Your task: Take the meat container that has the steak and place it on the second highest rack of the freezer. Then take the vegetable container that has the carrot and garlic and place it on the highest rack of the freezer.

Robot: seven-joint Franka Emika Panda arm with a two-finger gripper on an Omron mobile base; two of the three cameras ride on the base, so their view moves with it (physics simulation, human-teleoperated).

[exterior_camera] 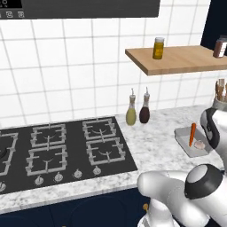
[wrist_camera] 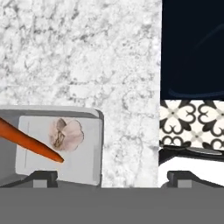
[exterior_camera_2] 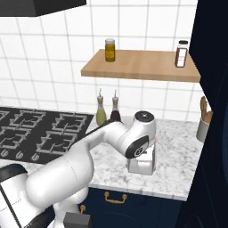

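Hand view: the pincer (wrist_camera: 107,178), fingers apart, is hovering over the vegetable container (wrist_camera: 89,144) holding carrot (wrist_camera: 30,142) and garlic (wrist_camera: 66,134), near the tabletop (wrist_camera: 87,57) edge.

A: Any writing you can read here?
B: None. The panel (exterior_camera: 11,9) at top left, far from the gripper, has marks too blurred to read. The shelf jars (exterior_camera_2: 110,49) carry no legible labels.

The vegetable container (exterior_camera: 189,142) holds the carrot (exterior_camera: 192,134) on the marble counter (exterior_camera: 155,146).
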